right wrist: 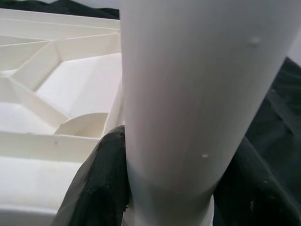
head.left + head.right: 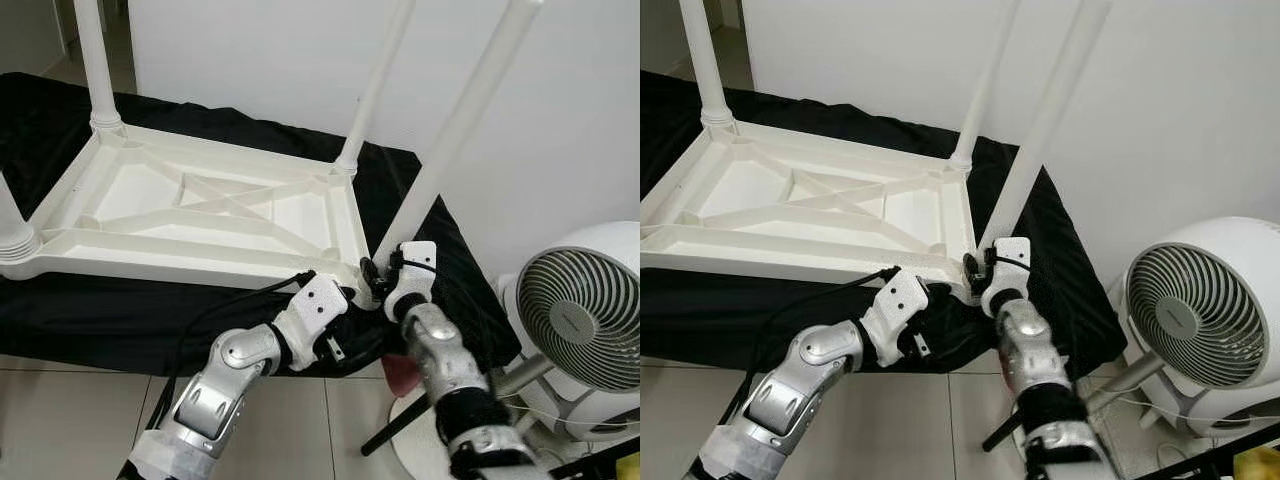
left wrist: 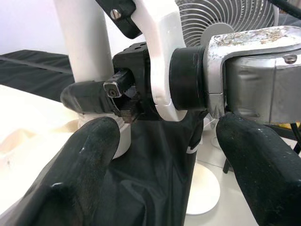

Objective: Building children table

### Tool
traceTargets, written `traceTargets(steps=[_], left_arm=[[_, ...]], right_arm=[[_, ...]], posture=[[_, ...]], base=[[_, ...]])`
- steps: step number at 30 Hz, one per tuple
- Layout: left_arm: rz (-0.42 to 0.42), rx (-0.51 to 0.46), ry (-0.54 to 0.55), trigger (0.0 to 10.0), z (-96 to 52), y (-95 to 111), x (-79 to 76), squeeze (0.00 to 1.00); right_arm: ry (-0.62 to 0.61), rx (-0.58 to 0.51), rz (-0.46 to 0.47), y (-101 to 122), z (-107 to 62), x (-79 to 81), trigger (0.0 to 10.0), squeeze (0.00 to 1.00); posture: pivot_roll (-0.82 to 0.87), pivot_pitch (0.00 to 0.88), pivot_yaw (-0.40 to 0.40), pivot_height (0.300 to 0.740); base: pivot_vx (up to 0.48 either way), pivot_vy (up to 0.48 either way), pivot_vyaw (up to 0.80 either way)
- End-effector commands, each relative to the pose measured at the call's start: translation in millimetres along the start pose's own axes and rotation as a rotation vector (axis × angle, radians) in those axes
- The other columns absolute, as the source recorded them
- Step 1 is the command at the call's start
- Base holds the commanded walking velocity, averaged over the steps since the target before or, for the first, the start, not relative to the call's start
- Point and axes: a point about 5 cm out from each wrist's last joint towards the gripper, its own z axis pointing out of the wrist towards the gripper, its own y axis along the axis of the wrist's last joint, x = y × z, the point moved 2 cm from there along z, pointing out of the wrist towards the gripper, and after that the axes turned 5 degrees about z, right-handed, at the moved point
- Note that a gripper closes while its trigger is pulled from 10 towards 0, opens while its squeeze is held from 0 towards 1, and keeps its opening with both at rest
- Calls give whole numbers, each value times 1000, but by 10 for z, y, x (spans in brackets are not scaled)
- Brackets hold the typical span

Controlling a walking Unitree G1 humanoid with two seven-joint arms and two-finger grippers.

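A white plastic children's table lies upside down on a black cloth, with its legs pointing up. The leg at the near right corner leans a little to the right. My right gripper is shut on the base of this leg, where it meets the corner socket. In the right wrist view its black fingers press on both sides of the white leg. My left gripper is just beside the same corner, open, with nothing between its fingers.
A white floor fan stands close on the right, its base by my right arm. A white wall runs behind the table. Tiled floor lies in front of the cloth's edge. Three other legs rise from the table.
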Motion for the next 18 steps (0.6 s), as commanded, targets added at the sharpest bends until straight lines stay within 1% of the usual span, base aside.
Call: traceTargets(steps=[1,2,4,6,9,11,12,15,18], left_arm=[[-2,-16,-3,10000,28,47,-36,0],[-2,-16,-3,10000,28,47,-36,0],[-8,-18,1,10000,27,53,-46,0],[-11,-18,0,10000,26,53,-53,0],[-12,-16,-3,10000,21,47,-60,0],[-12,-16,-3,10000,21,47,-60,0],[-11,-14,-1,10000,16,44,-50,0],[-2,-8,2,10000,3,35,-26,0],[1,-6,1,10000,-1,34,-22,0]], right_arm=[[-121,38,-11,-126,-92,-121,10000,0],[-121,38,-11,-126,-92,-121,10000,0],[-109,11,-8,-84,-133,-37,10000,0],[-110,7,-14,-69,-141,-44,10000,0],[-135,14,-9,-71,-147,-116,10000,0],[-135,14,-9,-71,-147,-116,10000,0],[-132,0,5,-49,-156,-124,10000,1000],[-127,-37,32,27,-175,-144,10000,1000],[-107,-44,24,67,-181,-156,10000,1000]], posture=[[128,0,-210,740],[128,0,-210,740],[120,7,-203,740],[120,7,-203,740],[118,10,-202,740],[118,10,-202,740],[117,13,-202,740],[117,13,-202,740],[105,20,-204,740]], base=[[0,0,0],[0,0,0],[0,0,0],[0,0,0],[0,0,0],[0,0,0],[0,0,0],[0,0,0],[0,0,0]])
